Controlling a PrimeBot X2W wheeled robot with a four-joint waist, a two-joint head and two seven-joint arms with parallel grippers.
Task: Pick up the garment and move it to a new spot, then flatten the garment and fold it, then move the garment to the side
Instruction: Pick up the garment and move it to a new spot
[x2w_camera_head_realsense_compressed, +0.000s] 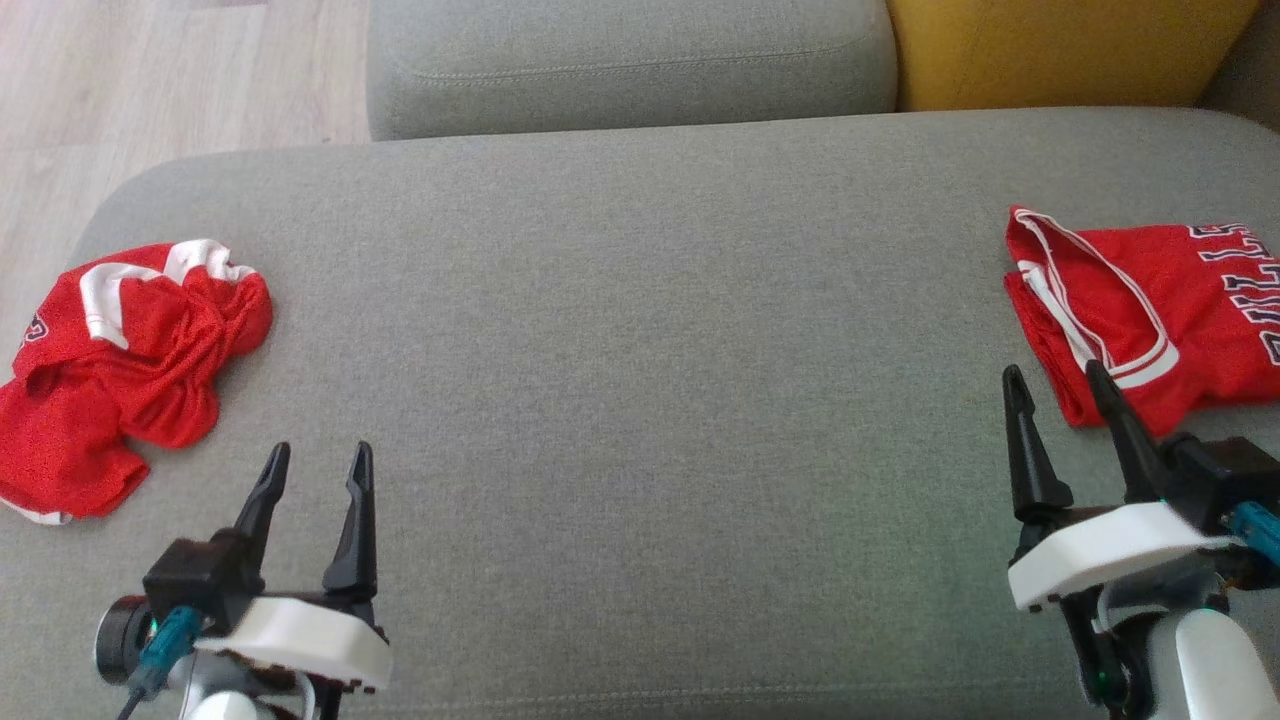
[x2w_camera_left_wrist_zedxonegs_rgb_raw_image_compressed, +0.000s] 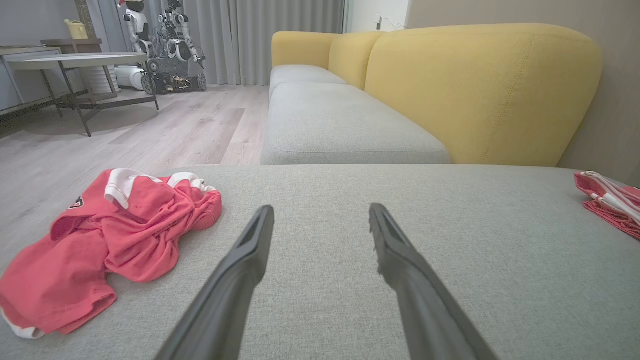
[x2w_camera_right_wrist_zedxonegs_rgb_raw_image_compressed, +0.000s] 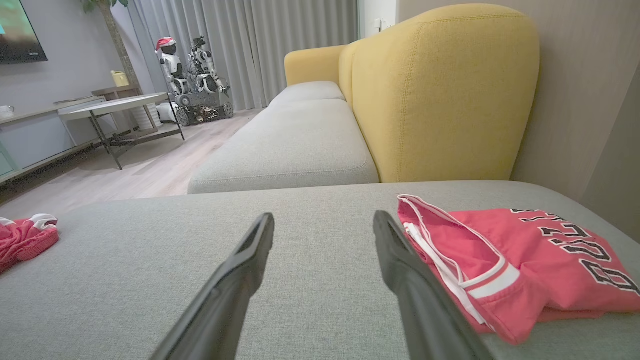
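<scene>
On the grey fabric sofa cushion (x2w_camera_head_realsense_compressed: 640, 330), the crumpled red mesh garment with white trim (x2w_camera_head_realsense_compressed: 130, 370), probably a jersey, lies at the left edge, near the left gripper (x2w_camera_head_realsense_compressed: 321, 452). A folded red lettered jersey (x2w_camera_head_realsense_compressed: 1150, 300) lies at the right, apparently set aside. The left gripper and the right gripper (x2w_camera_head_realsense_compressed: 1055, 372) stand fully open and empty, flanking the central area where the garment could be flattened.

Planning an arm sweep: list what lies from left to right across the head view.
Crumpled red garment → left gripper → bare grey cushion → folded red jersey
</scene>
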